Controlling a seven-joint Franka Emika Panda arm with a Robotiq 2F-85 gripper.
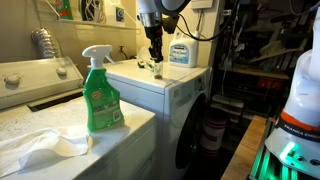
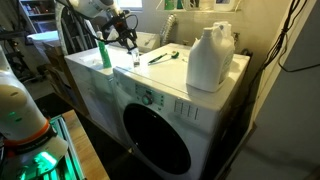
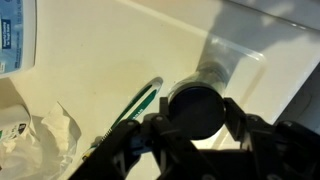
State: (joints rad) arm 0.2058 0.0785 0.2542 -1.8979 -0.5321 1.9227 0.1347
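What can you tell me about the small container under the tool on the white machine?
The small container stands upright on the white machine top. In the wrist view it shows a dark round top, lid or opening I cannot tell, and a pale, clear-looking body. The tool hangs directly over it, one finger at each side; whether they touch it is unclear. A thin green thing lies beside it.

Arm [image 1: 148, 12] hangs in from above, wrist tilted. Claw [image 1: 155, 64] points down at a slant, held low. Wrist view: dark fingers [image 3: 243, 125] stand partway apart; firmness of closure not discernible.
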